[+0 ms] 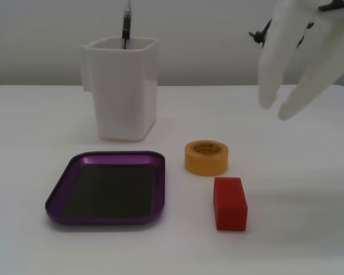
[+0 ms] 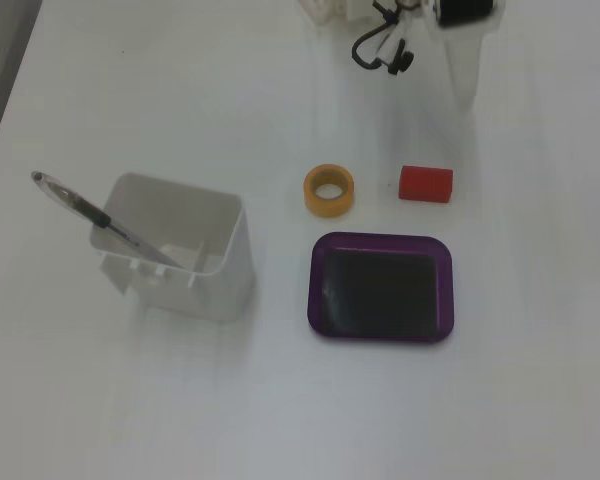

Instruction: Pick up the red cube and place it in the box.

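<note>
Both fingers of the gripper [image 1: 275, 112] are spread apart w/ nothing held; red cube [image 1: 230, 203] sits below, so drop straight down, straddle its narrow sides

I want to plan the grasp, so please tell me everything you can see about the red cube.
The red cube is a small matte red-orange block, slightly longer than wide, with plain faces. It lies flat on the white table, untouched, apart from the yellow tape roll and the purple box. The gripper hangs above, away from it.
</note>
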